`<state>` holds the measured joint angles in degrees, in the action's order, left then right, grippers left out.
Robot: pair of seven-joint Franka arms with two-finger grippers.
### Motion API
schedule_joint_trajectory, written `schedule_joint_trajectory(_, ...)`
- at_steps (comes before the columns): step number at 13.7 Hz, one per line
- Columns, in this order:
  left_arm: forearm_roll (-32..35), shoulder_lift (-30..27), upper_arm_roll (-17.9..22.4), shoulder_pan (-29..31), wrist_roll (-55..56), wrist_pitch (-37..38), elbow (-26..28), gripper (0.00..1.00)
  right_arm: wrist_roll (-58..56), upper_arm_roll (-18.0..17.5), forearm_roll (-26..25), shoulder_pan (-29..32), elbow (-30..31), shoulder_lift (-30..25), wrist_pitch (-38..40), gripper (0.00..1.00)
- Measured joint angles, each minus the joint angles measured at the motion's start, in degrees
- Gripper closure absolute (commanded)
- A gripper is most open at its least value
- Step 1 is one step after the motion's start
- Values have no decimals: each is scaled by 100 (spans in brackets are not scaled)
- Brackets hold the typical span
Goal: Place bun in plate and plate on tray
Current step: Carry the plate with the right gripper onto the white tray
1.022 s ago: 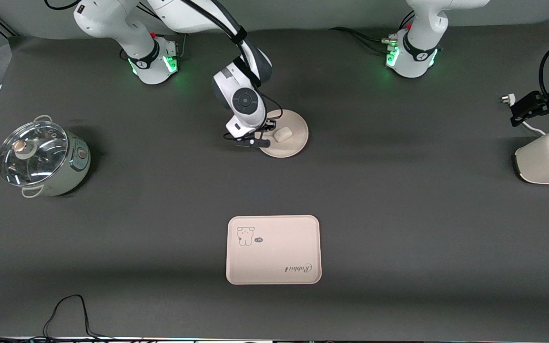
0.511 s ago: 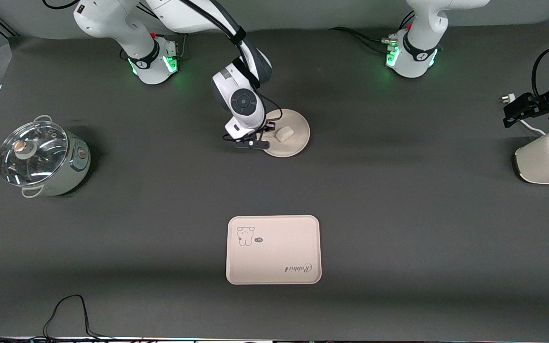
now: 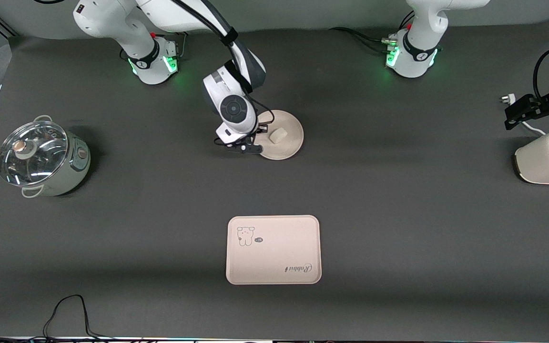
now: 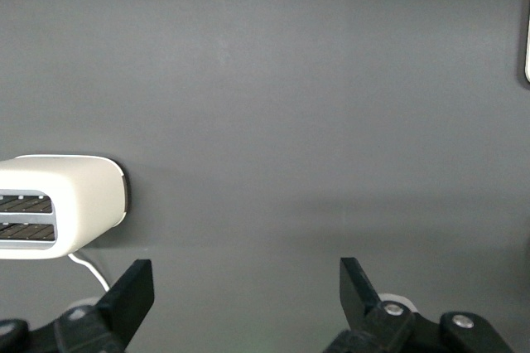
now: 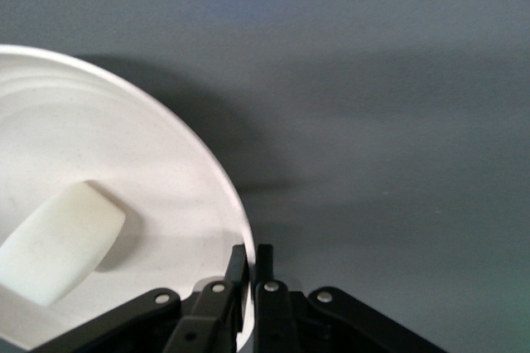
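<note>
The round cream plate (image 3: 291, 127) is held just off the dark table between the two arm bases, with the small off-white bun (image 3: 277, 136) lying in it. My right gripper (image 3: 257, 146) is shut on the plate's rim at the edge toward the right arm's end. In the right wrist view its fingers (image 5: 251, 255) pinch the rim of the plate (image 5: 124, 146), and the bun (image 5: 62, 241) lies just inside. The printed tray (image 3: 279, 243) lies nearer the front camera. My left gripper (image 3: 517, 113) hangs open and holds nothing (image 4: 247, 277) beside the toaster.
A white toaster (image 3: 548, 159) (image 4: 58, 204) stands at the left arm's end of the table. A lidded pot (image 3: 41, 159) stands at the right arm's end. A black cable (image 3: 65, 309) loops along the table's front edge.
My right gripper's fingers have closed onto the plate's rim. The plate with the bun has shifted a little toward the right arm's end. The left gripper moved slightly.
</note>
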<state>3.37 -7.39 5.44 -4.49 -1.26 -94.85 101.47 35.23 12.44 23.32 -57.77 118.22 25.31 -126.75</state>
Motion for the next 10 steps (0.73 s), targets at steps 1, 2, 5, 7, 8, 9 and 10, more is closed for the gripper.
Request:
schedule_joint_trajectory(1, 0, 0, 0, 0, -1, -12, 0, 0, -98, 82, 0, 2, -3, -32, 104, 100)
schedule_joint_trajectory(2, 0, 0, 0, 0, -3, -20, 0, 0, -201, 174, 0, 2, -9, -69, 221, 100)
schedule_joint_trajectory(5, 0, 4, 0, -2, -7, -54, 4, 0, -552, 524, 0, 5, -45, -244, 581, 100)
schedule_joint_trajectory(7, 0, 20, 1, -5, -7, -158, 7, 0, -737, 790, 0, 8, -133, -376, 918, 100)
schedule_joint_trajectory(8, 0, 29, 4, -5, -7, -227, 7, 0, -783, 915, 0, 9, -234, -423, 1125, 100)
schedule_joint_trajectory(9, 0, 45, 5, -5, -7, -261, 4, 0, -823, 1043, 0, 8, -374, -450, 1338, 100)
schedule_joint_trajectory(10, 0, 74, 6, -6, -7, -261, -1, 0, -867, 1190, 0, 9, -545, -468, 1547, 100)
